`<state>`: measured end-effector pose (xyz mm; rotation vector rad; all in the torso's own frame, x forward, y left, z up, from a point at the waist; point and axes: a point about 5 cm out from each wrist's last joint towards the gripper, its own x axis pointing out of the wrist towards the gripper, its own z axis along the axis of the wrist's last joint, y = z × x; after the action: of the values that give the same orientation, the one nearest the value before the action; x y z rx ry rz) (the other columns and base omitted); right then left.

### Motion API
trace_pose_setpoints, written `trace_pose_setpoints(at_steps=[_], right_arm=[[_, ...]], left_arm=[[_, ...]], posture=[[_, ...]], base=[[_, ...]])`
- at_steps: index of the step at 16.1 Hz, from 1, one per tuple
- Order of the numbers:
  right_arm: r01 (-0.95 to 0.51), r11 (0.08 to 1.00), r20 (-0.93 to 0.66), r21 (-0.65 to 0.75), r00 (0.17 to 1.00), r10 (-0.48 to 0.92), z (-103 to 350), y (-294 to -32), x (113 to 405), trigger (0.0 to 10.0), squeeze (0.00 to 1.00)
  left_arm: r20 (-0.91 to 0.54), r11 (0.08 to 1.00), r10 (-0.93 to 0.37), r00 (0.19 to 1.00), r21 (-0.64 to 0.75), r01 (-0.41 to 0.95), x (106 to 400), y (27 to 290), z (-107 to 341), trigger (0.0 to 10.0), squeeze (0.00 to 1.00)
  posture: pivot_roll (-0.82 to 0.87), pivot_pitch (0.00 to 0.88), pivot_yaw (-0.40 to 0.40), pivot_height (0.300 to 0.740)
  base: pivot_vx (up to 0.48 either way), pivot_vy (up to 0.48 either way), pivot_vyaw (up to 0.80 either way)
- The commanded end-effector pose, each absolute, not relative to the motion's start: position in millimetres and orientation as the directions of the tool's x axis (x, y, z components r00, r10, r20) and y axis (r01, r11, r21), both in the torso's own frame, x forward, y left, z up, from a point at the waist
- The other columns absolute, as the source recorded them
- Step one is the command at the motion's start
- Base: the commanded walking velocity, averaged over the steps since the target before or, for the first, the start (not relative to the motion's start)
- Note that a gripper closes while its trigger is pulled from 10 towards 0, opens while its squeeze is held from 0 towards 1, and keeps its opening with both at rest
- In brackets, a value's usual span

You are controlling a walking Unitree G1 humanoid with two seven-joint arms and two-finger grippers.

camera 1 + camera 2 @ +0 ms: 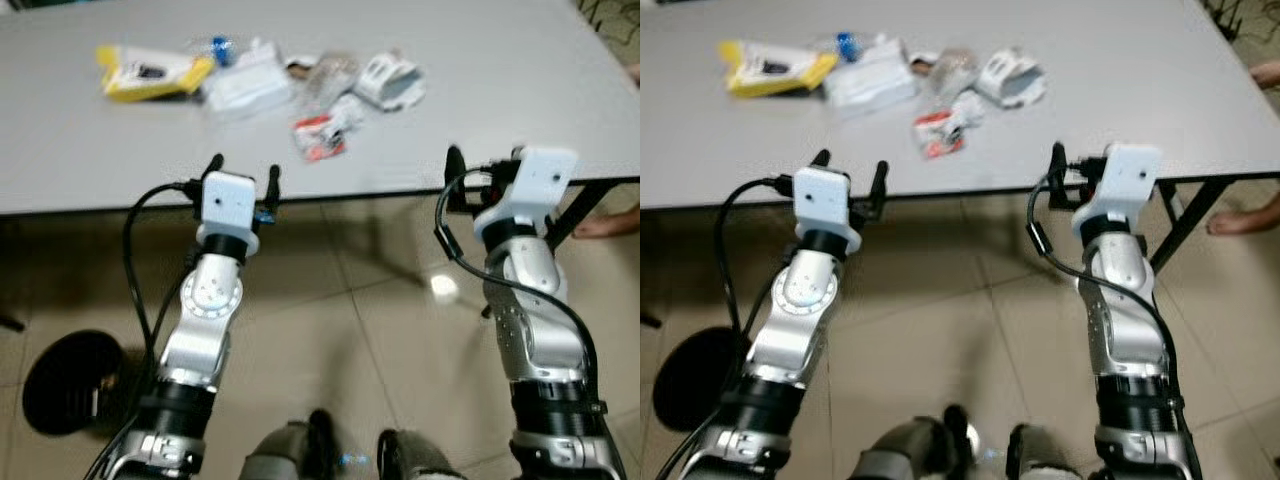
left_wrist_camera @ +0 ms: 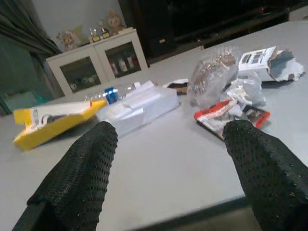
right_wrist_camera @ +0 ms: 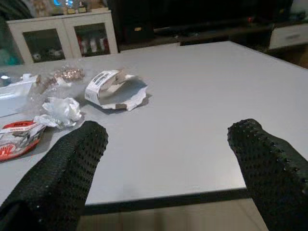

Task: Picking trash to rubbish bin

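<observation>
Grey table [image 1: 480,110], litter clustered toward its far left: yellow packet [image 1: 150,72], clear plastic bag [image 1: 245,85], red-and-white wrapper [image 1: 318,137] nearest the edge, crumpled white paper [image 3: 60,110], torn white carton [image 1: 390,80]. Left gripper [image 1: 243,178] held at the near table edge, 2 fingers spread wide, nothing between them. Right gripper [image 3: 168,163] likewise at the edge, fingers wide apart, empty. Black round bin [image 1: 70,382] on the tiled floor, lower left.

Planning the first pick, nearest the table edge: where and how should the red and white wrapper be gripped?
Judging by its pose, take the red and white wrapper by its near edge, coming straight in from the robot's side with the left gripper, whose jaws are open. It lies flat; crumpled white paper sits beside it on the far side.
</observation>
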<state>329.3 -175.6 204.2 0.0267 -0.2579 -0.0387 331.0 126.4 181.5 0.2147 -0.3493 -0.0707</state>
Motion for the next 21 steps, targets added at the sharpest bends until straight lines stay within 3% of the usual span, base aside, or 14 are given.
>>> trace_pose_setpoints(at_steps=[1,4,11,16,21], right_arm=[[0.031,0.999,0.249,0.032,0.968,-0.038,204.2,-175.1,328.8,10.0,0.0],[0.031,0.999,0.246,0.031,0.969,-0.038,204.2,-175.4,329.0,10.0,0.0],[0.02,0.999,0.237,0.048,0.971,-0.031,203.2,-174.9,329.8,10.0,0.0],[0.009,0.999,0.235,0.046,0.972,-0.02,202.4,-172.6,330.0,10.0,0.0],[0.006,0.999,0.246,0.046,0.969,-0.017,203.6,-170.9,330.1,10.0,0.0]], left_arm=[[0.329,0.971,-0.114,0.937,0.238,0.035,330.6,127.7,181.8,10.0,0.0],[0.327,0.969,-0.119,0.938,0.246,0.037,331.0,126.8,182.1,10.0,0.0],[0.326,0.968,-0.107,0.939,0.248,0.024,331.3,129.3,182.0,10.0,0.0],[0.328,0.967,-0.112,0.938,0.252,0.027,330.8,129.2,182.3,10.0,0.0],[0.335,0.967,-0.118,0.935,0.254,0.031,330.5,129.2,183.5,10.0,0.0]], posture=[[0.04,0.258,0.097,0.74],[0.04,0.267,0.095,0.74],[0.04,0.262,0.095,0.74],[0.04,0.251,0.098,0.74],[0.04,0.231,0.1,0.74]], base=[[0.0,0.0,0.0],[0.0,0.0,0.0],[0.322,0.0,0.0],[0.308,0.0,-0.76],[0.325,0.0,0.0]])
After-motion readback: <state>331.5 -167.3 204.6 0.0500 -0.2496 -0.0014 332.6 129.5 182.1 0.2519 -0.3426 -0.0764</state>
